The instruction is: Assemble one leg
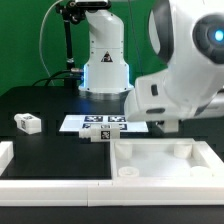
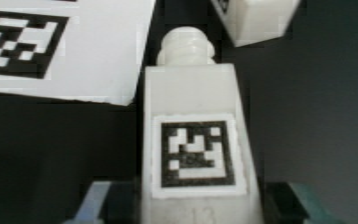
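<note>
In the wrist view a white leg (image 2: pixel 194 130) lies lengthwise between my fingers, with a square marker tag on its upper face and its rounded screw tip pointing away. My gripper (image 2: pixel 199 202) stands around the leg's near end. The jaws are closed on the leg. In the exterior view my hand is hidden behind the arm's white body (image 1: pixel 185 80), low by the marker board's end on the exterior view's right. Two more legs lie on the table, one far out on the exterior view's left (image 1: pixel 28 123) and one by the board (image 1: pixel 100 135).
The marker board (image 1: pixel 100 123) lies mid-table and shows beside the leg in the wrist view (image 2: pixel 51 50). Another white part (image 2: pixel 265 20) lies just beyond the leg's tip. The large white tray-like piece (image 1: pixel 135 152) sits in front. A white rim (image 1: pixel 10 160) runs along the front.
</note>
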Tool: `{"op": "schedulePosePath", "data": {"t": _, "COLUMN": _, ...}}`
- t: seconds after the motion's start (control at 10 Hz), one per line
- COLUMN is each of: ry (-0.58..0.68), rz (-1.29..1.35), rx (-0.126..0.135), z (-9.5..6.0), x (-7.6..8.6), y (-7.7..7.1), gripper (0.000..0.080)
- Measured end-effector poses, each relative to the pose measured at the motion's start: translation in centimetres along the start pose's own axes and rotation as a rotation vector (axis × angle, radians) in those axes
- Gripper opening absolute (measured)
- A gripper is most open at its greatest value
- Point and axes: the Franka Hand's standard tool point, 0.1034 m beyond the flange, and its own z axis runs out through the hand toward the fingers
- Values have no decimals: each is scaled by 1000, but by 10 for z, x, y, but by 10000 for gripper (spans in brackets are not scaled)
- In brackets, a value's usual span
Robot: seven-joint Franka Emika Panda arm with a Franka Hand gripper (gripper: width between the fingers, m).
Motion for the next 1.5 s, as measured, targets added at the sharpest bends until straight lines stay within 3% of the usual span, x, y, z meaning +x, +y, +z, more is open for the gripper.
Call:
{"op": "schedulePosePath", "data": {"t": 0.2, "ry": 170, "rz": -31, "rx": 0, "z": -43, "x": 11, "y": -4, "gripper": 284}}
{"op": "schedulePosePath", "data": {"t": 0.7, "ry": 526, "rz": -78, "rx": -19, "z": -59, "x": 19, "y": 3, "gripper": 284}}
{"op": "schedulePosePath", "data": {"t": 0.9, "ry": 671, "rz": -119, "rx": -39, "z": -112, "x": 14, "y": -2, "gripper": 284}}
{"op": "schedulePosePath", "data": {"t": 1.0, "ry": 705, "rz": -123, "rx": -44, "z": -123, "x": 14, "y": -7, "gripper": 284}}
{"op": "schedulePosePath", "data": {"t": 1.1, "ry": 793, "rz": -114, "rx": -38, "z": -127, "x": 23, "y": -12, "gripper": 284}}
{"op": "schedulePosePath", "data": {"t": 1.4, "ry": 986, "rz": -115, "rx": -37, "z": -128, "x": 28, "y": -8, "gripper": 284}}
{"op": "schedulePosePath", "data": {"t": 1.5, "ry": 1073, "rz": -151, "rx": -58, "z": -144, "x": 34, "y": -5, "gripper": 284}}
